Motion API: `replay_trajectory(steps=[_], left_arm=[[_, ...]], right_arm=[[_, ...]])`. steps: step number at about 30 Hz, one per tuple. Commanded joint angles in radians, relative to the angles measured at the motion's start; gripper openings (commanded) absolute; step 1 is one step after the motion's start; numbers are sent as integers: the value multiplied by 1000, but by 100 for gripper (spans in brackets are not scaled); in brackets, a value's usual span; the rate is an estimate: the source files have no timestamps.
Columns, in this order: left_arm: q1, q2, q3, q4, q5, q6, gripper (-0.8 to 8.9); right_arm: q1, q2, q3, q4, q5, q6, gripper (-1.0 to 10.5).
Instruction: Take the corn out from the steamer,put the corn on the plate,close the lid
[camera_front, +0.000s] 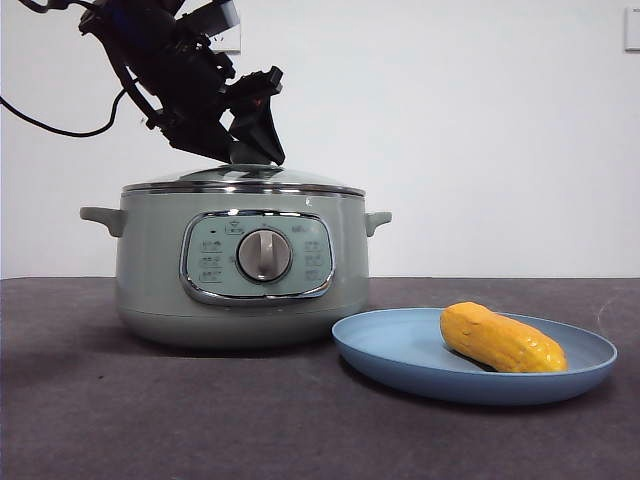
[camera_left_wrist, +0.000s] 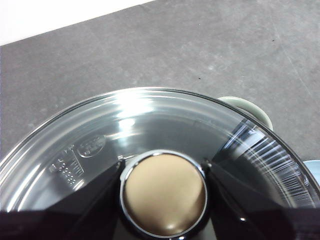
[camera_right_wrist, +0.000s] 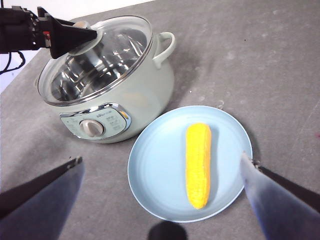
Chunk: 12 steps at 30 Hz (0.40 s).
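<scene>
Gripping the knob of the domed glass lid (camera_front: 243, 178) on the round pot (camera_front: 240, 265), left claw (camera_left_wrist: 164, 192); right claw (camera_right_wrist: 162, 172) gapes short of bumpy corn (camera_right_wrist: 198, 162) on the shallow plate (camera_right_wrist: 152, 170).

I see the corn (camera_right_wrist: 198, 165), a yellow-orange bumpy cob, lying flat on the light-blue plate (camera_right_wrist: 155, 170), right of the middle in the front view. The plate sits just right of the sage-green steamer (camera_front: 160, 290) and nearer. The glass lid (camera_right_wrist: 115, 45) rests level on the steamer's rim.
</scene>
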Motion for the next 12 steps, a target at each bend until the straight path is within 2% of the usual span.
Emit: replay_trajectory(steps=[1, 5, 7, 8, 9, 10, 11, 12], left_arm=[[-8, 18, 2, 0, -2, 18, -7], [-5, 18, 2, -37, -1, 14, 21], [-5, 18, 2, -50, -1, 14, 178], [-5, 18, 2, -50, -1, 14, 288], [-5, 18, 2, -48, -1, 14, 439], [-5, 18, 2, -47, -1, 14, 526], [-5, 18, 2, -47, -1, 14, 568], [-5, 17, 2, -49, -1, 14, 566]], right_arm=[[2, -2, 5, 6, -1, -8, 566], [2, -2, 5, 6, -1, -9, 566], [2, -2, 5, 6, -2, -9, 566], [2, -2, 5, 6, -2, -9, 566], [2, -2, 5, 6, -2, -10, 566], [2, -2, 5, 6, -2, -13, 566], [2, -2, 5, 6, -2, -20, 566], [2, -2, 5, 6, -2, -27, 566]])
